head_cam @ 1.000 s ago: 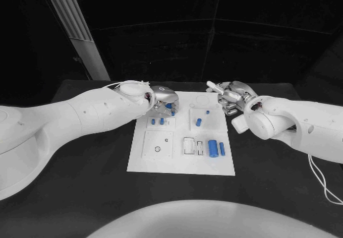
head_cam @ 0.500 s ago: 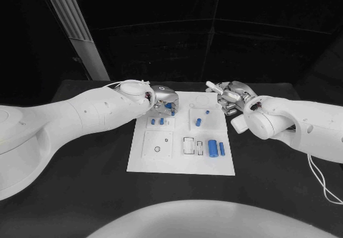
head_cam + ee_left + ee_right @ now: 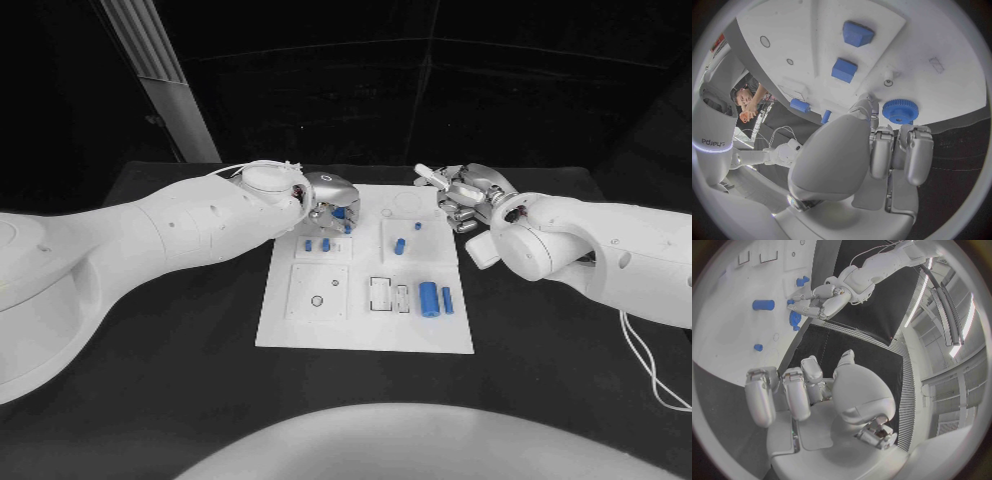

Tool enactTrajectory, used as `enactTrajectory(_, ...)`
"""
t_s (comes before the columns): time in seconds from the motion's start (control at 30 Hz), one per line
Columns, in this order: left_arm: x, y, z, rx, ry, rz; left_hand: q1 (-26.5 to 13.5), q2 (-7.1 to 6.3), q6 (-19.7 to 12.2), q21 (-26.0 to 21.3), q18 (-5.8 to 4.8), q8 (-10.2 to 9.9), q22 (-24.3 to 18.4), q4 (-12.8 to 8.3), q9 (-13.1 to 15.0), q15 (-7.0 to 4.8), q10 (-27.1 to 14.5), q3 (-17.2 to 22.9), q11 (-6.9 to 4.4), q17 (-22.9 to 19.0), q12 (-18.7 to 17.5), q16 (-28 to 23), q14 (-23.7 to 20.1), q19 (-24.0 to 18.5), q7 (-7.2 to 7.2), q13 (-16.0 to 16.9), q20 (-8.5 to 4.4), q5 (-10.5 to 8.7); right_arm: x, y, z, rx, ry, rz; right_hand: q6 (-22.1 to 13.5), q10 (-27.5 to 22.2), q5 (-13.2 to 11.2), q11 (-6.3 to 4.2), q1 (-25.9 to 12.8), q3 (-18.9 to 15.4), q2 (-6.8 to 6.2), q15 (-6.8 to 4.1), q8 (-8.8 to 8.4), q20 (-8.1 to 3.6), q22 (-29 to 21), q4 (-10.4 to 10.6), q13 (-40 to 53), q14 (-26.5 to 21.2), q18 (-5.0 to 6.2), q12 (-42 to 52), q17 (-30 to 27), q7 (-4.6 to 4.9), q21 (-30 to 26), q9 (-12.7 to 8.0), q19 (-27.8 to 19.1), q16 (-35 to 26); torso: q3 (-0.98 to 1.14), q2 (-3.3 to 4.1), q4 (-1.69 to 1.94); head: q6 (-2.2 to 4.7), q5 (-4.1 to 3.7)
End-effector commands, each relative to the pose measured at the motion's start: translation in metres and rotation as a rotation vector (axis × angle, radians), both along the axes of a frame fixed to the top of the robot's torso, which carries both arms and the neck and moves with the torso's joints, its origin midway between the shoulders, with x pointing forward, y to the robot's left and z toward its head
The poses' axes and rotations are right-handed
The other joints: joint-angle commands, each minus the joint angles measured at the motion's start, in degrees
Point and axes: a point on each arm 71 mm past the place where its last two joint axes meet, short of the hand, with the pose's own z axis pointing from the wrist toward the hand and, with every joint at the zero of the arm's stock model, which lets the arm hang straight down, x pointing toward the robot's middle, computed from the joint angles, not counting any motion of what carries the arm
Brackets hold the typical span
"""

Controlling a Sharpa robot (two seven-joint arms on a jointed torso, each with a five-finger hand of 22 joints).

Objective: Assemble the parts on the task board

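Where fingertips reach: blue gear (image 3: 900,110)

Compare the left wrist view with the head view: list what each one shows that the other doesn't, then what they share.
Left wrist view alone: the toothed rim of the blue gear right at the left hand's fingertips, and a small white peg beside it.

Head view alone: the right hand at the board's far right corner, and two blue cylinders lying side by side nearer the robot.

Both: the left hand, the white task board and two blue blocks.
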Motion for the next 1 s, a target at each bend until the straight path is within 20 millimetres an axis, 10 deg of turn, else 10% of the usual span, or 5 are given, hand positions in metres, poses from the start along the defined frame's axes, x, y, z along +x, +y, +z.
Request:
enactTrajectory(0.03,-0.003,0.003,-0.008,0.035,0.034,-0.007,-0.3,0.52,0.7,0.2,-0.39,0.4,15.1,0.0,0.3,-0.55,0.8,0.4,0.03,15.1,-0.2,0.2,6.0,6.1,-0.03,-0.2,0.06,-0.24,0.000,0.001,0.001,0.002,-0.004,0.010,-0.5,-0.3,-0.3,0.03,0.1,-0.3,0.35,0.43,0.14,0.41,15.1,0.0,-0.1,5.9,-0.41,0.0,15.1,5.47,0.2,-0.1,6.1,0.1,-0.01,0.03,0.02,0.00,0.06)
enactTrajectory(1.0,-0.010,0.015,0.009,-0.145,-0.152,-0.125,-1.3,1.47,1.3,0.2,-0.39,0.0,15.1,0.3,0.2,-0.41,2.1,1.7,0.30,15.1,-1.1,0.2,6.0,6.1,0.00,-0.3,-0.05,-0.09,0.000,-0.003,0.001,-0.002,-0.004,0.002,-0.5,-0.3,-0.3,0.04,0.2,-0.3,0.38,0.43,0.19,0.42,15.1,0.0,-0.1,5.9,-0.41,0.0,15.1,5.47,0.2,-0.1,6.1,0.1,-0.03,-0.03,0.10,0.00,0.05)
